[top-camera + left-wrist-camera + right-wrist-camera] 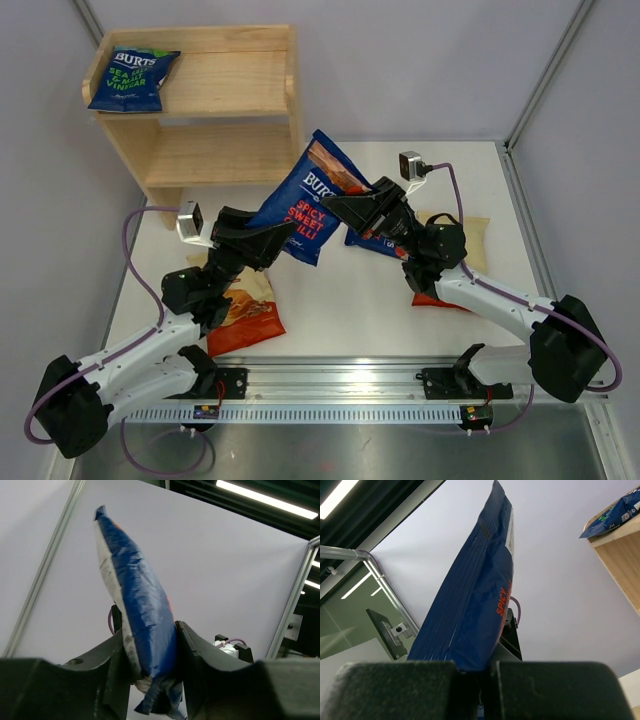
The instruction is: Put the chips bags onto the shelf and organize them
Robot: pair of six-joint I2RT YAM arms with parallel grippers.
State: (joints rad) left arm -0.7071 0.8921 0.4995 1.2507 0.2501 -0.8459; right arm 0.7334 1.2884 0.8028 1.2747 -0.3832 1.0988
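A dark blue BURTS "Spicy Sweet Chilli" bag hangs in the air over the table's middle, tilted. My left gripper is shut on its lower left edge, and the left wrist view shows the bag pinched between the fingers. My right gripper is shut on its right edge, where the bag rises from between the fingers. The wooden shelf stands at the back left. A blue BURTS sea salt bag lies on its top tier's left end.
A cream and red-orange bag lies under my left arm. Another cream bag lies at the right, partly under my right arm. A third blue bag lies on the table below the right gripper. The shelf's lower tier holds nothing.
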